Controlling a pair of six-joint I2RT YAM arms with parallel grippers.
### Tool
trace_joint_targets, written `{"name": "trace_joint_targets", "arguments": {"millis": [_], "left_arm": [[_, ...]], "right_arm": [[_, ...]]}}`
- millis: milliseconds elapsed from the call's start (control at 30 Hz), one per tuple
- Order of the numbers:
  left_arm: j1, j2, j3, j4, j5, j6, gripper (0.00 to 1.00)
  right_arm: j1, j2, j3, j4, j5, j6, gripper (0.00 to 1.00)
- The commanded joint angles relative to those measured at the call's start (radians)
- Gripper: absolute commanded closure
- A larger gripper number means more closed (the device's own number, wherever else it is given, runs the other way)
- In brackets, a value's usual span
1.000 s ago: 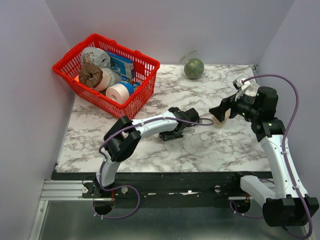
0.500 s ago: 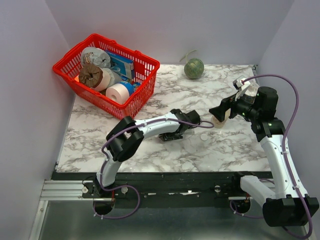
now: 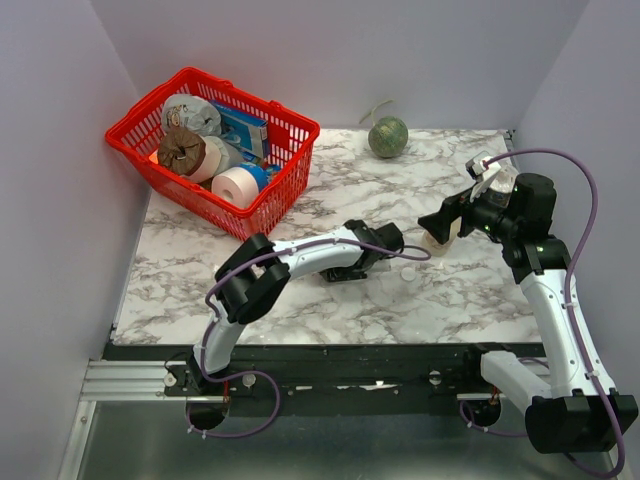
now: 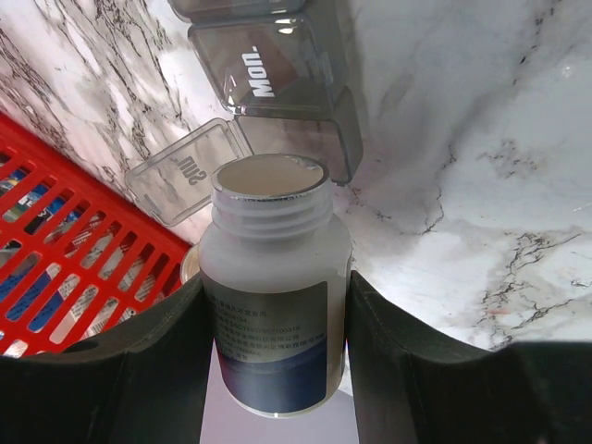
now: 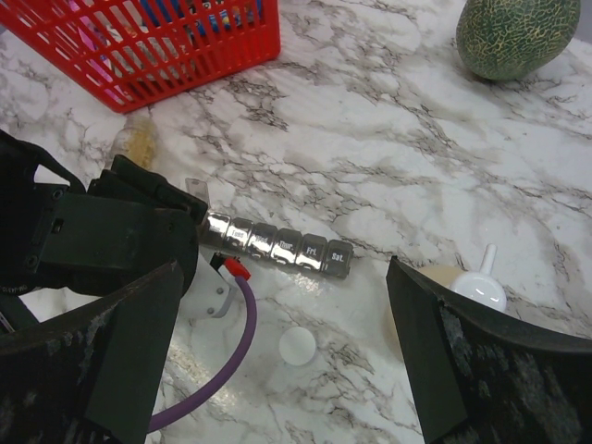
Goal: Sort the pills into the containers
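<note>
The left hand (image 4: 276, 277) grips an uncapped white bottle (image 4: 274, 324), mouth aimed at the containers (image 4: 277, 83) just beyond its fingertips (image 4: 176, 324), where the Sun lid (image 4: 180, 171) stands open, likely to receive pills.

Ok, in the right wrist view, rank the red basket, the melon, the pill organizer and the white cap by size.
1. Basket, largest, though cropped.
2. Melon and organizer: too alike to rank, and the melon is cropped.
3. Cap, smallest.
</note>
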Motion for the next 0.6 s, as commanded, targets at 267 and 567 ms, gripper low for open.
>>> {"name": "trace_joint_targets", "arguments": {"millis": [267,567], "left_arm": [[-0.022,0.016,0.027,-0.020,-0.063,0.057,1.00],[-0.022,0.013,0.012,-0.018,-0.065,0.071,1.00]], "right_arm": [[-0.006,-0.019,-0.012,0.004,-0.027,0.001,0.00],[-0.006,-0.019,-0.013,0.004,-0.027,0.001,0.00]]}}
